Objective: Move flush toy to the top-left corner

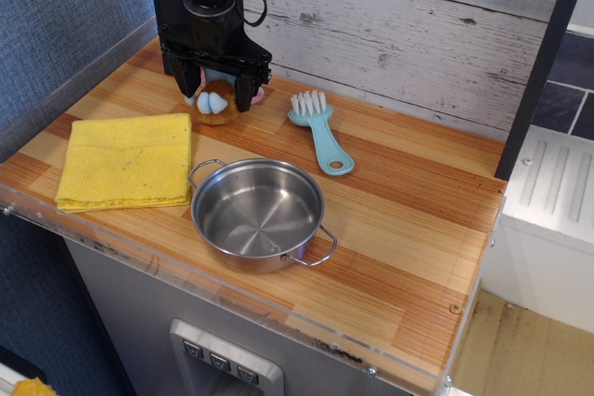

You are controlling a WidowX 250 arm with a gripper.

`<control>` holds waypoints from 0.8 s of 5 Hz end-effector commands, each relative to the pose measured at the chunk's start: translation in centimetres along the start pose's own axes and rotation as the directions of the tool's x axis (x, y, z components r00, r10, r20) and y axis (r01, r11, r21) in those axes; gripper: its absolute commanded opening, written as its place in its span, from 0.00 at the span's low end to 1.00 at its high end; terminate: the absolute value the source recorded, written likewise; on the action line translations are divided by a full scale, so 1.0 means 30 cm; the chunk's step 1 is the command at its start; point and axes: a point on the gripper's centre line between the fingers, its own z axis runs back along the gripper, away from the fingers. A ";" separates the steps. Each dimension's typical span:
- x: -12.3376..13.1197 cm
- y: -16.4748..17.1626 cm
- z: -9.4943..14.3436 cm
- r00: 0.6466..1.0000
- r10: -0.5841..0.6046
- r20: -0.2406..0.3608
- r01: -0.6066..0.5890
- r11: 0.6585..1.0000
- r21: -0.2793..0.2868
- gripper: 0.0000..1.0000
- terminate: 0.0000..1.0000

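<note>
The flush toy is a small brown plush with pale blue paws and a pink ear patch. It rests on the striped wooden countertop near the top-left corner, by the black post. My gripper hangs just above it with its fingers spread to either side of the toy. The jaws are open and the toy sits on the wood between them. The toy's upper part is hidden behind the gripper.
A yellow cloth lies at the left front. A steel pot stands in front of the toy. A teal brush with white bristles lies to the toy's right. A whitewashed plank wall runs along the back.
</note>
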 end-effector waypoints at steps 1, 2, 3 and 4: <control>0.045 0.055 0.108 0.995 0.015 0.100 -0.016 1.000 0.007 1.00 0.00; 0.061 0.064 0.183 0.990 -0.012 0.143 0.011 1.000 0.006 1.00 0.00; 0.045 0.047 0.272 0.984 -0.019 0.175 0.019 1.000 0.003 1.00 0.00; 0.038 0.025 0.354 0.977 -0.023 0.210 0.026 1.000 -0.010 1.00 0.00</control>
